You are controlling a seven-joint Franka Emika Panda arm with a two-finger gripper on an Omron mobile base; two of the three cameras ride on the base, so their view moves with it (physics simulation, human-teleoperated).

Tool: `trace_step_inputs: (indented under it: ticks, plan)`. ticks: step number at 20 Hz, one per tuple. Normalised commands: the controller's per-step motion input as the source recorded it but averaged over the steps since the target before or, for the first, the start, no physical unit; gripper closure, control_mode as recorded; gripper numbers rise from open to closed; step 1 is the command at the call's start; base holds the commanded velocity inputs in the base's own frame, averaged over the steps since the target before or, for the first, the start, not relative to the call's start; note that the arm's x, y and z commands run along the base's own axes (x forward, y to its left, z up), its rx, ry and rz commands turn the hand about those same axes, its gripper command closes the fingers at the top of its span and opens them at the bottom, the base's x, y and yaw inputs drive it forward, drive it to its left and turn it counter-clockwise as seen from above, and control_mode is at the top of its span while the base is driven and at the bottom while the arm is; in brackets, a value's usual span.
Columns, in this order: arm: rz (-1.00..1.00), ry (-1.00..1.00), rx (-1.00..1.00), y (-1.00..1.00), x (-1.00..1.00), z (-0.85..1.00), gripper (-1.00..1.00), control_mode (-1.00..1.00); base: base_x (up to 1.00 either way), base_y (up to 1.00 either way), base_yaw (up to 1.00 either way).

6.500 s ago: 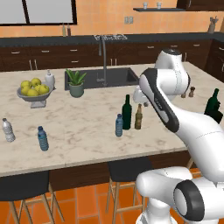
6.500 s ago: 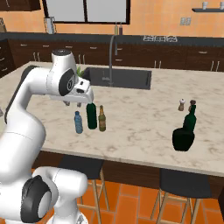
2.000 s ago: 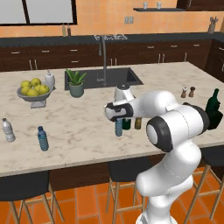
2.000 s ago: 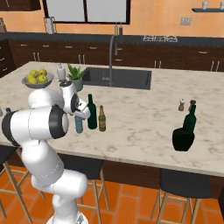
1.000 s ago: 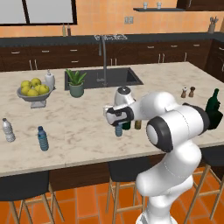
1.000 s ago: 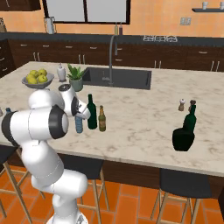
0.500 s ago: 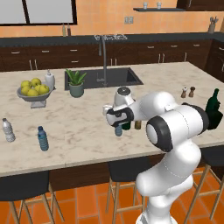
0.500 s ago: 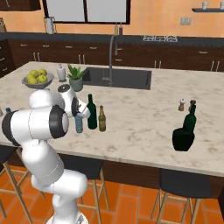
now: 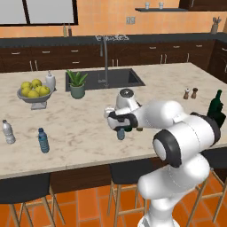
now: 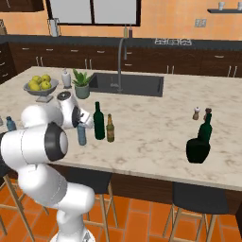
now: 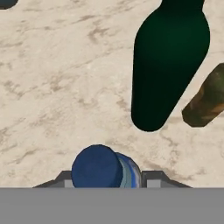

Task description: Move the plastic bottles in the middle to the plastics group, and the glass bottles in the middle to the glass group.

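Just clear of the marble counter (image 9: pixel 80 128), the small blue plastic bottle (image 10: pixel 82 134) sits between the gripper (image 11: pixel 106 180) fingers, which are closed in against its sides just under the blue cap (image 11: pixel 96 166). Just beside it stand the tall green wine bottle (image 10: pixel 99 122) and the amber bottle (image 10: pixel 110 128).
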Motion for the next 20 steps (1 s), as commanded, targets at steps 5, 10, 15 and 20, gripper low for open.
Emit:
trace_step_inputs:
  ticks: [5,10,15,20]
  plan:
    - [0.18,0.0,0.0,0.37,-0.59,0.64,1.0,-1.0,0.0,0.0,0.0]
    - [0.28,0.14,0.0,0.74,-0.28,0.51,1.0,-1.0,0.0,0.0,0.0]
    - [0.36,0.17,0.0,0.86,-0.04,-0.01,1.0,-1.0,0.0,0.0,0.0]
    - [0.27,-0.05,-0.01,0.8,-0.04,-0.08,1.0,-1.0,0.0,0.0,0.0]
